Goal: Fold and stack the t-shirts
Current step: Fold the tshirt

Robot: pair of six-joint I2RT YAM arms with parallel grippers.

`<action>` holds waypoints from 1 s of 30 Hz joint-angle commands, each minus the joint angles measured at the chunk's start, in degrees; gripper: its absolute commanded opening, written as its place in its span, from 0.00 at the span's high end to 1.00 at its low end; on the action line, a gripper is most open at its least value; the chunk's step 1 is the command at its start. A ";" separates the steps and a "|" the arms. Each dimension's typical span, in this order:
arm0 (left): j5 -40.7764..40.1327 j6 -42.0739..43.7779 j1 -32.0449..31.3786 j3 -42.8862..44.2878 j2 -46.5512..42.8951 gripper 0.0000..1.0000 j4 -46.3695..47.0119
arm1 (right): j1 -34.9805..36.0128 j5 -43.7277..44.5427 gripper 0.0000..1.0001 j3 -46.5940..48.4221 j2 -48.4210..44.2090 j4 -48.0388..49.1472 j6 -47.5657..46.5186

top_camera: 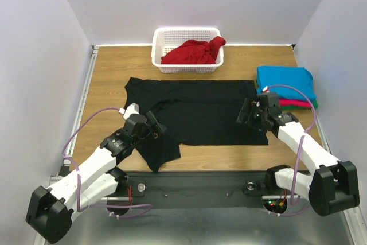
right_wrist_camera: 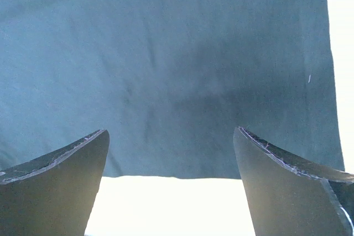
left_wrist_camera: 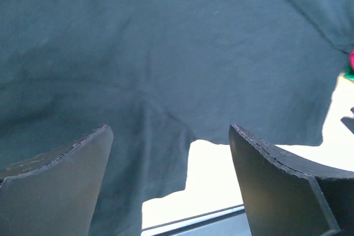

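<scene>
Black t-shirt (top_camera: 198,110) covers centre. Bare table (top_camera: 106,78) on left: open passage. Narrow free strip along near edge. Basket (top_camera: 186,28) with red t-shirt (top_camera: 192,53) blocks far centre. Folded stack (top_camera: 285,81) blocks far right, close to right gripper (top_camera: 245,113). Free gap between basket and stack. Walls (top_camera: 34,55) enclose left, right, far.

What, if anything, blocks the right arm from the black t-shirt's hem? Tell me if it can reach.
Probably yes. The right arm's fingers hover open just above the black t-shirt at its right end; the hem shows between them, with nothing in the way.
</scene>
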 commanded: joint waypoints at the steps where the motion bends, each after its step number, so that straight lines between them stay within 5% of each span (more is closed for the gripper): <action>1: -0.79 -3.90 -0.30 -0.93 -1.11 0.02 -3.17 | -0.16 -2.67 0.00 -1.98 -1.22 -0.58 1.32; 9: -1.92 -6.45 -1.09 -4.19 -7.97 0.01 -3.97 | -0.16 -0.48 0.00 -2.42 -1.31 -1.21 3.60; 21: -1.66 -7.24 -1.62 -1.56 -0.94 0.01 -5.11 | -0.16 5.67 0.00 -3.13 0.01 -3.32 5.63; 30: -8.61 -5.05 0.74 1.17 13.36 0.02 -2.22 | -0.25 6.91 0.00 -0.49 3.26 -3.32 4.40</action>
